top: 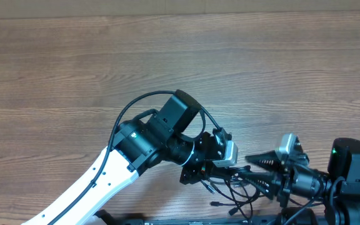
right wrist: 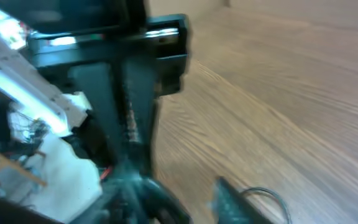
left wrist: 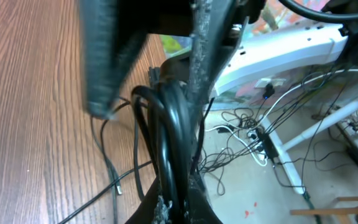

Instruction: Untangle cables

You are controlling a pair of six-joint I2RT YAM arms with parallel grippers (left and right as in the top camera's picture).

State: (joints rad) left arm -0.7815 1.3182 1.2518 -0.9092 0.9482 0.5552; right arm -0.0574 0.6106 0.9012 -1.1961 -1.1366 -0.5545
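Note:
The cables (top: pixel 233 190) are thin black cords hanging in a tangle above the table's front edge, between the two arms. My left gripper (top: pixel 212 167) is shut on a bunch of looped black cables (left wrist: pixel 166 130), which rise from between its jaws (left wrist: pixel 180 202). One loose cord with a silver tip (left wrist: pixel 118 188) hangs above the wood to the left of them. My right gripper (top: pixel 255 170) points left at the tangle, close to the left gripper. In the blurred right wrist view its fingers (right wrist: pixel 182 200) stand apart with bare wood between them. A thin cable loop (right wrist: pixel 267 194) lies just right of them.
The wooden table (top: pixel 167 56) stretches away behind both arms. The tangle hangs above the front edge, and past that edge the floor (left wrist: pixel 328 186) shows with other wires and a white stand. A dark blurred arm part (left wrist: pixel 101 56) hangs close above the left gripper.

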